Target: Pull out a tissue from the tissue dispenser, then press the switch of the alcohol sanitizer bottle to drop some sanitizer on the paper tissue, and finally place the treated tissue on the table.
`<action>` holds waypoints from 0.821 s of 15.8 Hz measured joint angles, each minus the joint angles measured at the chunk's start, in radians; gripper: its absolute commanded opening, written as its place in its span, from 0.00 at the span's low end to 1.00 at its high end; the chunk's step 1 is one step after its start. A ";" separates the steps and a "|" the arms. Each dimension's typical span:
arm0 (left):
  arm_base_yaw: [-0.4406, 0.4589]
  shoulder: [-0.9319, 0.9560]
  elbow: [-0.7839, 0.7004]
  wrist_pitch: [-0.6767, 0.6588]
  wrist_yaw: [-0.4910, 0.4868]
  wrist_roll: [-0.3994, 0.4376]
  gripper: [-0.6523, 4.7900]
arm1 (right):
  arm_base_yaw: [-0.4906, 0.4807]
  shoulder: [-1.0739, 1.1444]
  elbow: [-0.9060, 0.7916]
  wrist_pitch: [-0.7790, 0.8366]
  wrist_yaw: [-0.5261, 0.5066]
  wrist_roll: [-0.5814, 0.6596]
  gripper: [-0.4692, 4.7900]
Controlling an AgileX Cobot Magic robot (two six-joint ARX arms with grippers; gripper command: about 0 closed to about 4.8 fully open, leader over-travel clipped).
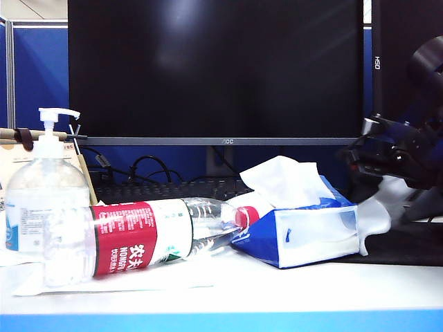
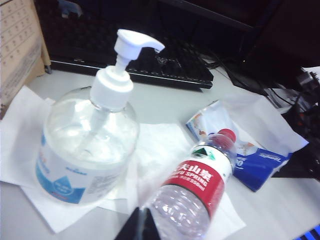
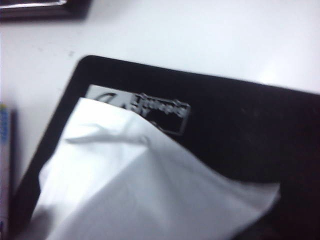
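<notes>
The tissue (image 3: 150,190) hangs as a loose white sheet over the black mat (image 3: 240,130) and hides my right gripper's jaws in the right wrist view. In the exterior view it (image 1: 377,214) droops below my right gripper (image 1: 385,173), just right of the tissue dispenser (image 1: 304,232). The alcohol sanitizer bottle (image 2: 87,140) stands upright at the far left (image 1: 45,200), its white switch (image 2: 132,42) untouched. My left gripper (image 2: 142,227) is shut and empty, hovering near the bottle's base. The white table (image 1: 277,287) lies below.
A red-labelled water bottle (image 1: 138,238) lies on its side between sanitizer and dispenser, on a flat white sheet (image 2: 155,150). A keyboard (image 2: 165,65) and monitor (image 1: 214,69) stand behind. A cardboard box (image 2: 17,45) is beside the sanitizer.
</notes>
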 measured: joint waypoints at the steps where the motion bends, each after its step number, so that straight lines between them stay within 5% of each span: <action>1: 0.000 0.000 0.000 0.000 0.019 0.000 0.11 | 0.000 0.000 0.000 -0.018 0.000 -0.002 1.00; 5: 0.000 0.000 0.000 -0.001 0.045 0.000 0.11 | 0.000 -0.040 0.003 -0.037 0.027 -0.001 1.00; 10: 0.000 0.000 0.000 0.000 0.064 0.000 0.11 | 0.000 -0.263 0.217 -0.122 0.052 -0.007 1.00; 11: 0.000 0.000 0.000 0.000 0.064 0.000 0.11 | 0.000 -0.291 0.245 -0.155 0.056 -0.010 0.92; 13: 0.000 0.000 0.000 0.050 0.064 -0.027 0.11 | 0.000 -0.366 0.272 -0.255 0.068 -0.014 0.30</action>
